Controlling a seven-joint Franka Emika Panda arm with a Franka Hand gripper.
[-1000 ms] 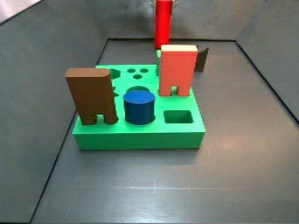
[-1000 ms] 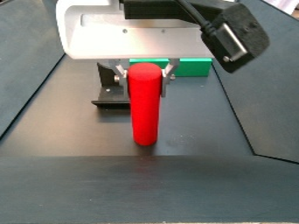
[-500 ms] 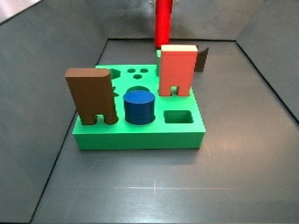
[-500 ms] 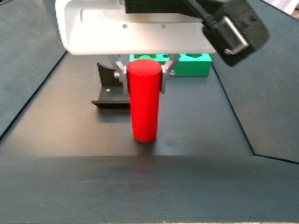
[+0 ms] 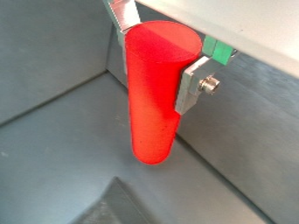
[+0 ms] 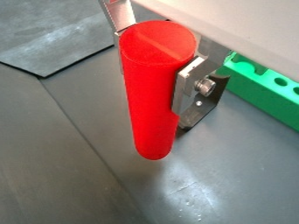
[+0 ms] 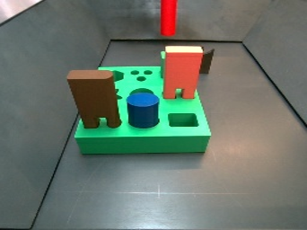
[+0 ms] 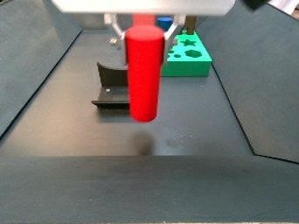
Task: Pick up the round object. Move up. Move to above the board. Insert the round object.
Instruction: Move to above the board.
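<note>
Red cylinder held upright in the air

The gripper [image 6: 149, 66] has its fingers [image 6: 191, 86] clamped on the round object [image 6: 152, 87], clear of the floor; a side view alone shows the board [image 7: 142, 135] whole, well apart.

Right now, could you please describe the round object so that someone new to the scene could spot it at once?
Look behind the wide green board, above the dark floor: the end effector hangs there, shut on a tall, plain, bright red cylinder held upright off the floor. The blue cylinder standing in the board is shorter, and the salmon block is rectangular with legs.
</note>
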